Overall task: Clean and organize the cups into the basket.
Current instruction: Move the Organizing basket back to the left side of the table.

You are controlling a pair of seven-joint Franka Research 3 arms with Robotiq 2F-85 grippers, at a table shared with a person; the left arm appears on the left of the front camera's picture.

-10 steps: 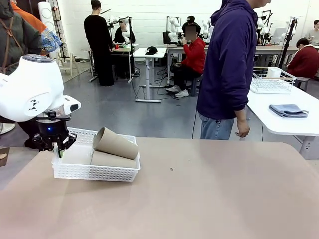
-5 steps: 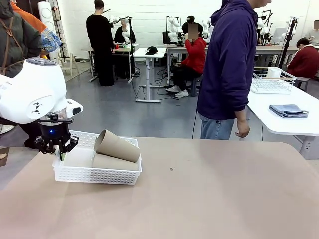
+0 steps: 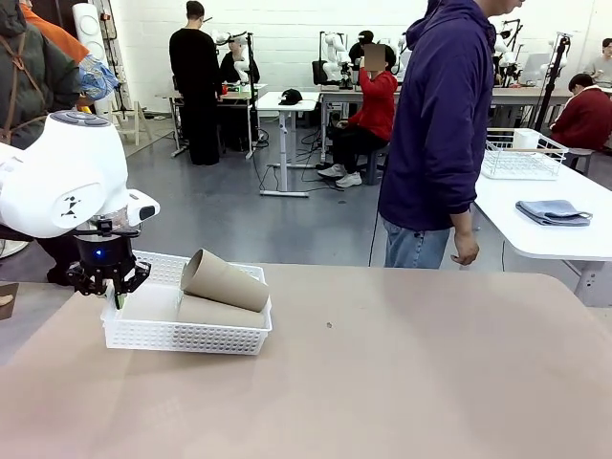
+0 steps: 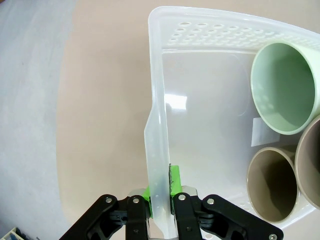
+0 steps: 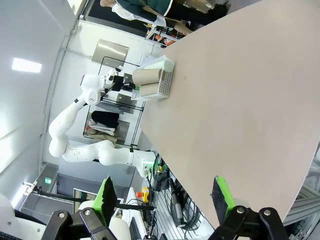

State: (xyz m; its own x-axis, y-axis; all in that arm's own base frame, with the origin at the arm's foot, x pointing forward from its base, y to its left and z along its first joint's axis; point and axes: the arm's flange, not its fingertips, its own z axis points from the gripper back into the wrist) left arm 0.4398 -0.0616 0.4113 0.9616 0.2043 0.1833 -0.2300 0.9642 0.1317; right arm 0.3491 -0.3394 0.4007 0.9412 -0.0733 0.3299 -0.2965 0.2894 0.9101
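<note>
Left fingers (image 4: 161, 192) clamped on basket (image 4: 156, 125) side wall, three cups (image 4: 282, 90) lying inside beyond them, right fingers (image 5: 165, 197) spread wide over bare desk (image 5: 240, 100); likely repositioning basket, next needing steady slide without tipping.

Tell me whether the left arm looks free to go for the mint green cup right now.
Probably not yet. The left end effector is shut on the basket wall, so it would have to let go first. Otherwise the mint green cup lies open-mouthed inside, with nothing covering it.
</note>
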